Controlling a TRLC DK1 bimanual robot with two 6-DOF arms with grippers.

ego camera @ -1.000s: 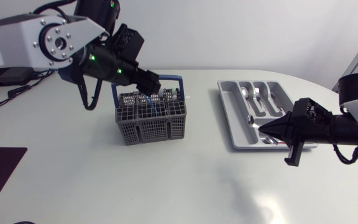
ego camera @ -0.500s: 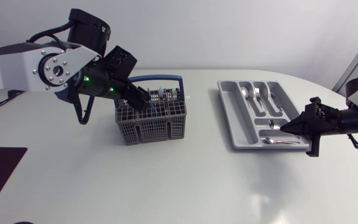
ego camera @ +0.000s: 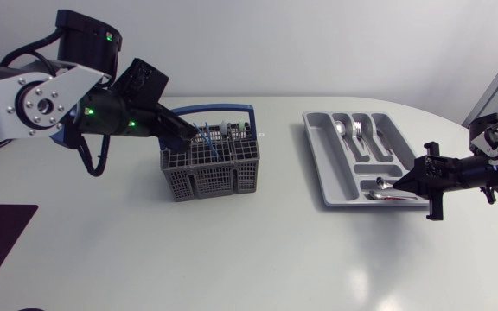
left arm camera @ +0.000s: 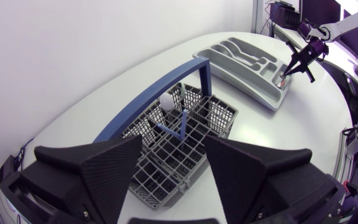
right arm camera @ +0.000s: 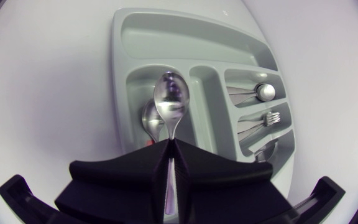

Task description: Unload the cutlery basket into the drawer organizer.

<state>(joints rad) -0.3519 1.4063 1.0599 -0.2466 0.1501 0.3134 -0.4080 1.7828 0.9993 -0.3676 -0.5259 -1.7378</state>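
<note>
Overhead, the drawer organizer (ego camera: 327,168) already holds several pieces, while the cutlery basket (ego camera: 210,168) on the tabletop (ego camera: 258,250) is not yet emptied. From the left wrist, the left jaws stand spread above the basket, where a blue-handled utensil (left arm camera: 182,124) waits. From the right wrist, the right jaws pinch a spoon (right arm camera: 169,99) over the organizer's compartment where another spoon (right arm camera: 148,121) lies. The task is roughly midway, I judge.

The right tool (ego camera: 404,183) is holding, seemingly, a spoon (ego camera: 382,183) over the tray (ego camera: 318,142); the left tool (ego camera: 190,131) is hovering at the basket (ego camera: 210,173).
</note>
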